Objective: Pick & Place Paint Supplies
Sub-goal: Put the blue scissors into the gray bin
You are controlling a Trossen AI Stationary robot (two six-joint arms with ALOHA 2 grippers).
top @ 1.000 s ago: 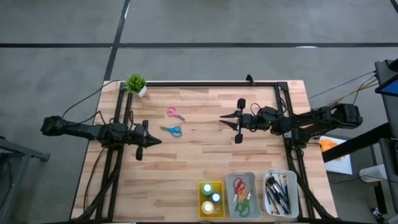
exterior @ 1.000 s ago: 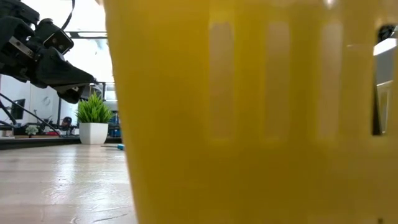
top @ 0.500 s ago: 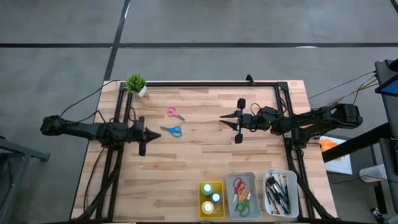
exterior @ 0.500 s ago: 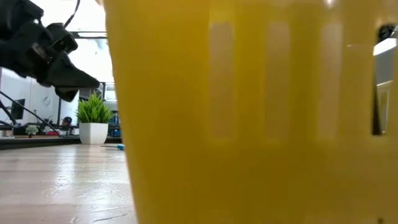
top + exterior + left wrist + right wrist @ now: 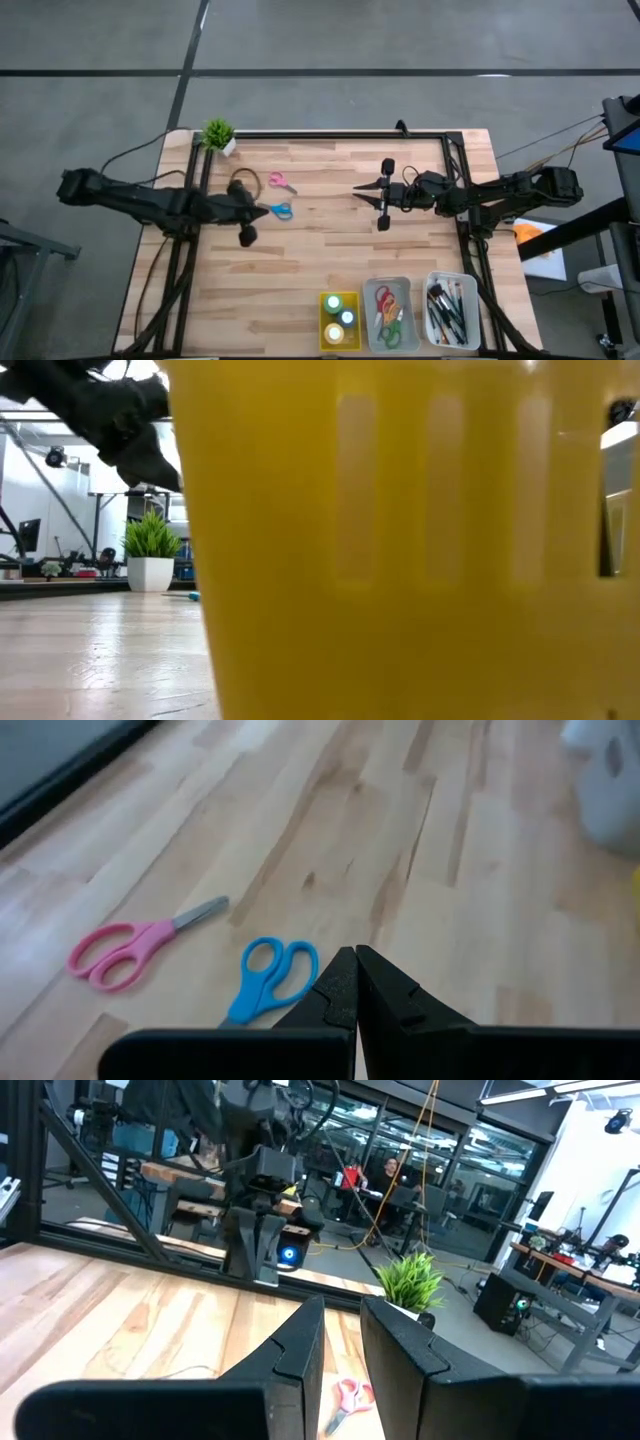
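Pale butcher-block wood makes up your table (image 5: 320, 265), the biggest thing in the high view. On its left side you have the left arm reaching in, its left gripper (image 5: 262, 209) with fingers pressed together, tips just beside the blue-handled scissors (image 5: 277, 210). Your left wrist view shows the same closed tips (image 5: 355, 982) hanging over those blue scissors (image 5: 270, 978), with nothing between them. The right gripper (image 5: 368, 191) hovers over the table's middle right; its two dark fingers (image 5: 300, 1345) stand a narrow gap apart and hold nothing.

Along the near edge you'll find three trays in a row: a translucent yellow plastic tray (image 5: 340, 320) holding the small round paint bottles (image 5: 340, 318), a grey tray (image 5: 389, 313) with red and green scissors in it, and a white tray (image 5: 452, 310) full of thin long brushes (image 5: 446, 308).

Smaller still, the pink-handled scissors (image 5: 281, 182) lie on the bare wood just beyond the blue pair, and the little green potted plant (image 5: 219, 135) sits at the far left corner.

You won't read any label or writing anywhere. Your low view is almost wholly blocked by the yellow tray's wall (image 5: 400, 540).
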